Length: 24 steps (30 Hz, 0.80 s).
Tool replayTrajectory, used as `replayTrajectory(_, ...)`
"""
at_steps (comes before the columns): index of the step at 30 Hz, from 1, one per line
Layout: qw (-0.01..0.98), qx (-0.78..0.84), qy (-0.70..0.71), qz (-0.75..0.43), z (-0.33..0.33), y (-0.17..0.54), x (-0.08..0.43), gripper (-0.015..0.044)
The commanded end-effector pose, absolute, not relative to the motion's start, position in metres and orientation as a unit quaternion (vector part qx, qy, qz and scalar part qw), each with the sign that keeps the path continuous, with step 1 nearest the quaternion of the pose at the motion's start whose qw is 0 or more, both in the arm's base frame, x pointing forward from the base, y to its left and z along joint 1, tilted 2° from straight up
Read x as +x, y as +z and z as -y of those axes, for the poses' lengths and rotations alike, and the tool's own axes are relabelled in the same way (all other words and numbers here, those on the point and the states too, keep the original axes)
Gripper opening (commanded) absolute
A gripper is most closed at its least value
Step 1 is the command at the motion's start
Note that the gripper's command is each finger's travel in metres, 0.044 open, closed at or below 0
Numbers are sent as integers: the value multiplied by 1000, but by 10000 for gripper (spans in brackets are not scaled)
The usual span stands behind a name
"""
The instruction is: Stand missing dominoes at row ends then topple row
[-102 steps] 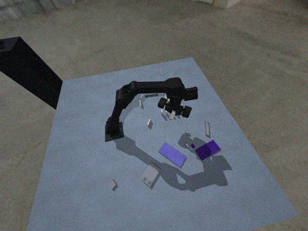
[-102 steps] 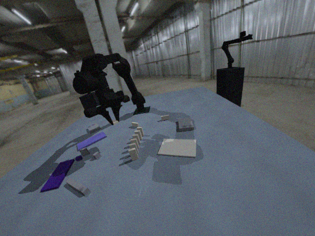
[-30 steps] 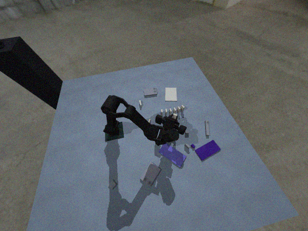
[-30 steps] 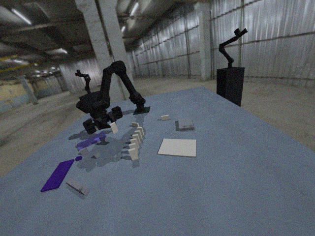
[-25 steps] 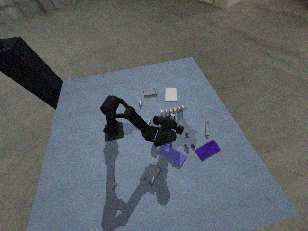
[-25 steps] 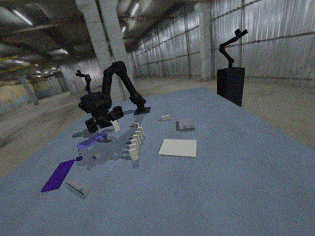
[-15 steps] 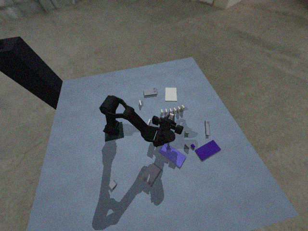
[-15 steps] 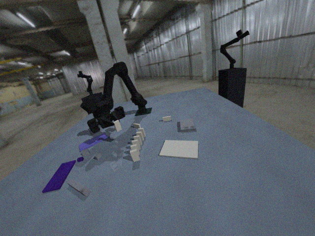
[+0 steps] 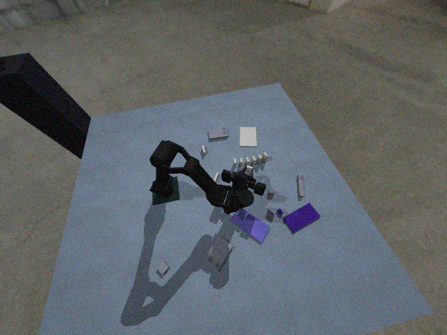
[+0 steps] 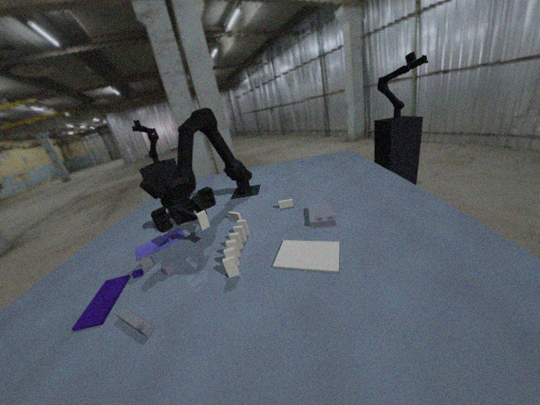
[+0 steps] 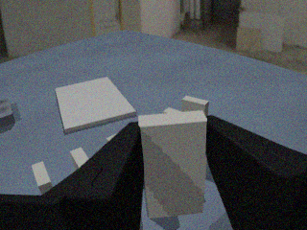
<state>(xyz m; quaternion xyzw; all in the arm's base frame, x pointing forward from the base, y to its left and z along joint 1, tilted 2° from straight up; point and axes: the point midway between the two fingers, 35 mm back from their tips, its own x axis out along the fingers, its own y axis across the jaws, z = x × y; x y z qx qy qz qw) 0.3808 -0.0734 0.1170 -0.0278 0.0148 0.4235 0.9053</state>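
Observation:
My gripper (image 9: 248, 170) (image 10: 202, 217) (image 11: 172, 129) is shut on a cream domino (image 9: 249, 167) (image 10: 202, 220) (image 11: 174, 168). It holds it above the table, beside the row, on the side toward the purple slabs. The held domino looks slightly tilted in the exterior view. Several cream dominoes stand in a row; the end one (image 9: 265, 156) (image 10: 230, 266) is farthest from the arm's base. The row's other end domino (image 9: 235, 162) is nearer the base. One loose domino (image 9: 216, 176) (image 10: 234, 215) is near that end. Another (image 9: 203, 149) (image 10: 285, 203) is farther off, near a grey box.
A white panel (image 9: 248, 137) (image 10: 307, 256) (image 11: 93, 103) lies beside the row, near the grey box (image 9: 218, 134) (image 10: 321, 214). Opposite are a dark purple slab (image 9: 302, 218) (image 10: 100, 303), a lighter purple slab (image 9: 261, 230) and a grey bar (image 9: 301, 185) (image 10: 134, 321). Another grey box (image 9: 220, 252) lies beyond the arm.

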Motion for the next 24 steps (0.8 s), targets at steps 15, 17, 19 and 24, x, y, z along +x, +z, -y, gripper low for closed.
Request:
replayTrajectory(15,907,-19,421,-21,66,57,382,107)
replayTrajectory(17,907,-19,421,-21,66,57,382,107)
replayTrajectory(19,907,-19,421,-21,66,57,382,107)
replayTrajectory(24,907,-19,421,-21,66,57,382,107)
